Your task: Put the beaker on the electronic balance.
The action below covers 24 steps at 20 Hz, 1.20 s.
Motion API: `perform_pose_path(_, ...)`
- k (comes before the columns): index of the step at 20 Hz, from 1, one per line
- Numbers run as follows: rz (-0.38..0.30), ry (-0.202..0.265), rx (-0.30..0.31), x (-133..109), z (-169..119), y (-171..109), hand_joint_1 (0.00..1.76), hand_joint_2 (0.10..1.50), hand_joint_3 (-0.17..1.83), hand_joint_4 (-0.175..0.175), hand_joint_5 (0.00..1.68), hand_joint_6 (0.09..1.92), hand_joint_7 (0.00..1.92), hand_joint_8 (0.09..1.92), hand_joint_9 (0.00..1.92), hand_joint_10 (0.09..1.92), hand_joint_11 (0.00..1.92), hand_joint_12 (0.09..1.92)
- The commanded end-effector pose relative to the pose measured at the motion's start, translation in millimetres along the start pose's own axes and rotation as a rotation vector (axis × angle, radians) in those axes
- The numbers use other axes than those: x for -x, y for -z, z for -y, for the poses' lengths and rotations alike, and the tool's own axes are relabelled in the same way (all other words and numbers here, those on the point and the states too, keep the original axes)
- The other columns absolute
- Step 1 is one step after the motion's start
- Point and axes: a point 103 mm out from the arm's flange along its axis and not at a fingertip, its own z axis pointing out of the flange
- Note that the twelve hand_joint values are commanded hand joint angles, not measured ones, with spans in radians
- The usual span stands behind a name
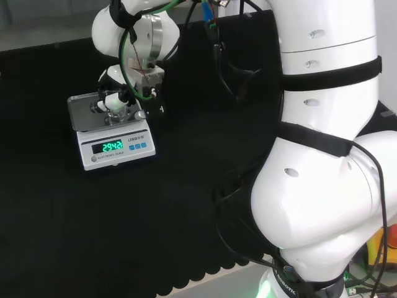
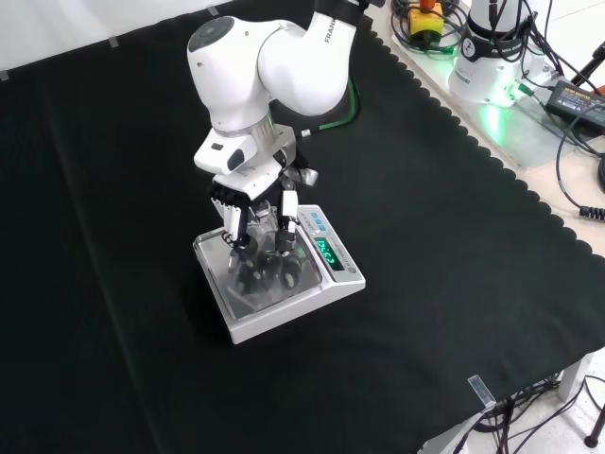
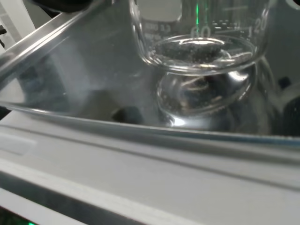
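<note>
Fingers of the hand [image 2: 255,213] reach down over the electronic balance [image 2: 280,284] in the front view, curled around the clear beaker [image 2: 267,248], which stands on the balance's shiny steel pan [image 2: 248,301]. From the wrist camera the beaker [image 3: 199,35] is close and large, its base resting on the pan [image 3: 84,93] and mirrored in the metal beneath it (printed graduation marks show on the glass wall). In the head view the hand [image 1: 115,98] sits over the pan [image 1: 84,112], with the lit green display [image 1: 111,147] on the balance's front face just below it. Around the balance the black cloth [image 2: 113,189] lies bare. Above the hand, the arm's white link [image 2: 260,66] rises and hides part of the wrist. Farther off from the balance, past the cloth's scalloped edge, cables [image 2: 567,85] and a black box [image 2: 577,95] lie on the pale bench top, near the arm's white base [image 2: 492,43].
</note>
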Motion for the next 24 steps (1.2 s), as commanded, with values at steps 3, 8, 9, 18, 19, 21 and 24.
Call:
perform_pose_path(3,-0.124,-0.009,-0.061,10.8,3.2,8.7,0.74,1.0,-0.14,-0.164,0.68,0.94,1.29,0.98,1.63,0.52,1.4,0.92)
perform_pose_path(8,-0.139,-0.027,-0.116,14.2,4.5,17.5,0.52,0.91,-0.17,-0.128,0.45,0.85,0.95,0.99,1.17,0.62,1.04,1.19)
perform_pose_path(9,-0.142,-0.025,-0.118,14.8,4.9,20.0,0.48,0.89,-0.17,-0.118,0.42,0.79,0.85,0.98,1.06,0.65,0.94,1.25)
perform_pose_path(18,-0.31,-0.016,-0.005,45.0,30.9,55.8,0.37,0.82,-0.14,-0.098,0.35,0.43,0.5,0.93,0.67,0.81,0.69,1.34)
perform_pose_path(19,-0.341,-0.008,0.023,50.9,36.8,61.4,0.37,0.82,-0.13,-0.098,0.35,0.42,0.5,0.93,0.67,0.81,0.68,1.34)
perform_pose_path(21,-0.383,0.007,0.067,61.8,48.6,73.1,0.37,0.82,-0.13,-0.099,0.36,0.41,0.51,0.93,0.67,0.81,0.68,1.34)
perform_pose_path(24,-0.429,0.029,0.111,73.7,63.9,88.4,0.37,0.82,-0.13,-0.101,0.38,0.41,0.52,0.93,0.68,0.81,0.68,1.34)
